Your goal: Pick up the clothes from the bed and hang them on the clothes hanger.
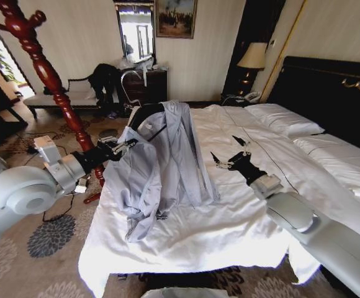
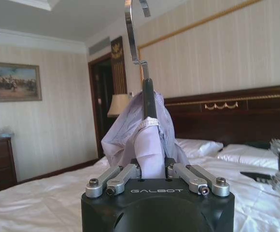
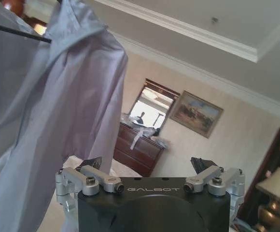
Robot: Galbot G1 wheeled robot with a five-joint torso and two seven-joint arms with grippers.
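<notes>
Shirt (image 1: 161, 155) drapes the hanger (image 1: 144, 115) we pinch in our left pincer (image 1: 123, 148) above the bed (image 1: 242, 223); right pincer (image 1: 229, 152) spread, empty. Tidying apparently remains.

The clothes hanger (image 2: 148, 99) hook runs off the frame's top; one of its shoulders shows bare.

Wide bed (image 1: 242, 230) with white sheets, filling the head view from 5 o'clock up to 1 o'clock. White pillows (image 1: 285, 119) lie at its head, toward 2 to 3 o'clock, against the dark headboard (image 1: 329, 93) with gold trim. The lower hem of the grey-lavender shirt (image 1: 161, 167) rests on the sheet near centre, toward 8 o'clock.
</notes>
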